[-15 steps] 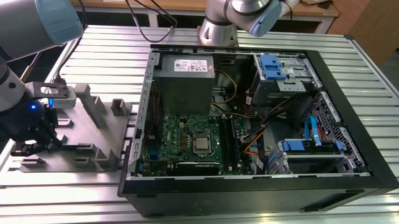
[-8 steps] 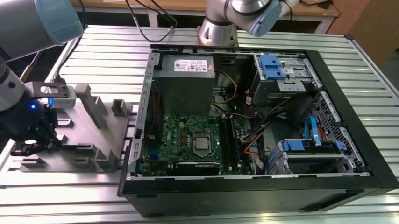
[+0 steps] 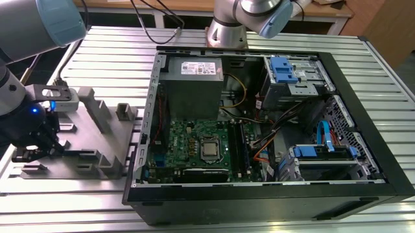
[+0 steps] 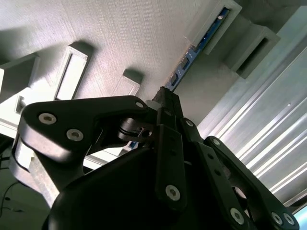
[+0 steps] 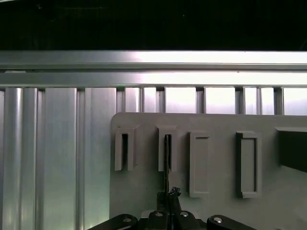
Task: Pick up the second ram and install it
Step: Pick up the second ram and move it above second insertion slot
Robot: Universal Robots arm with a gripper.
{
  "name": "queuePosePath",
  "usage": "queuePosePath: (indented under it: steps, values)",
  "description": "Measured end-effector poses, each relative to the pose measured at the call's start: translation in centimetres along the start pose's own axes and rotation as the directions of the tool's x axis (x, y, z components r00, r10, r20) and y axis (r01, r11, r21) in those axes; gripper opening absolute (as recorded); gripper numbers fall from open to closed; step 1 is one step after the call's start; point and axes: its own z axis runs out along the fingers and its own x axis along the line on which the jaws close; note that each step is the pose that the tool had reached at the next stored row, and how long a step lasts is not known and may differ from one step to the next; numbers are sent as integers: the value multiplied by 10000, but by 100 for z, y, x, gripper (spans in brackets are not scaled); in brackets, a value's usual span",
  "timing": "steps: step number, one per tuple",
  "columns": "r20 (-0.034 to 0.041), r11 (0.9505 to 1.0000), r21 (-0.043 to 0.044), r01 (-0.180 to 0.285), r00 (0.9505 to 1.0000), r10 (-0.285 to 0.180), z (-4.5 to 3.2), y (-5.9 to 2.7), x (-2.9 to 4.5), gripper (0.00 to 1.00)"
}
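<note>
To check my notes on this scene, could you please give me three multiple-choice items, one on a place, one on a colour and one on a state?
1. Where is the gripper?
A. Over the grey holder beside the case
B. Inside the case
C. Above the power supply

2. What colour are the drive-bay latches?
A. Red
B. Blue
C. Yellow

3. How is the ram?
A. Lying flat on the table
B. Seated in the motherboard
C. On edge in a holder slot, with the gripper shut on it

Answers:
1 A: the exterior view shows it over the holder, at that view's left of the case.
2 B: the latches in the case are plainly blue.
3 C: both wrist views show the ram running from a slotted post into the gripper.
</note>
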Motion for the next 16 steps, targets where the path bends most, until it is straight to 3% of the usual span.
queuePosePath:
  steps: [12, 16]
  values:
    - [0, 9999, -2, 148, 9999, -148, -1, 0, 0, 8]
    - [-1, 9999, -4, 149, 9999, -149, -41, 1, -1, 8]
